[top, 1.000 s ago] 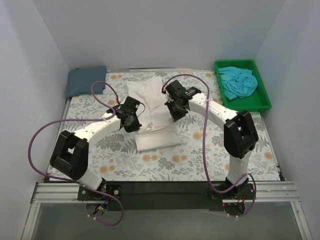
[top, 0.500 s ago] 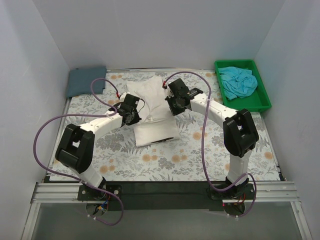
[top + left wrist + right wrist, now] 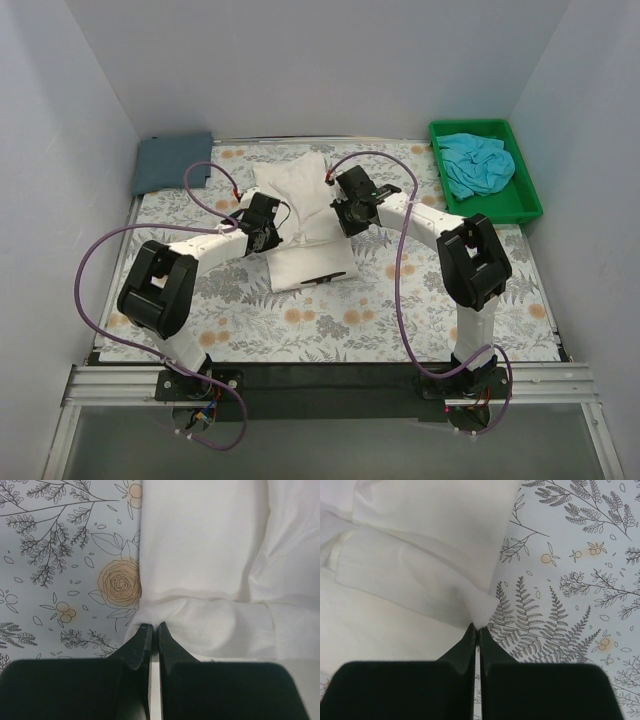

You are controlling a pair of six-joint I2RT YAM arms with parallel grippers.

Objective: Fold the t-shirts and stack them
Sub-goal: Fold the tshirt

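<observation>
The cream-white t-shirt (image 3: 303,215) lies partly folded in the middle of the floral table cover. My left gripper (image 3: 268,232) is shut on its left edge; the left wrist view shows the jaws (image 3: 154,626) pinching a fold of white cloth (image 3: 210,545). My right gripper (image 3: 347,222) is shut on the shirt's right edge; the right wrist view shows the jaws (image 3: 477,628) pinching a corner of cloth (image 3: 420,540). The slate blue-grey t-shirt (image 3: 170,161) lies folded at the back left. The turquoise t-shirt (image 3: 477,163) lies crumpled in the green tray (image 3: 527,197).
The floral cover (image 3: 400,310) spans the table between white walls. The green tray stands at the back right corner. Purple cables (image 3: 95,260) loop off both arms.
Both grippers moved down and slightly toward the back with the shirt's edges in them, drawing its front end back; the shirt now reaches slightly less far toward the front.
</observation>
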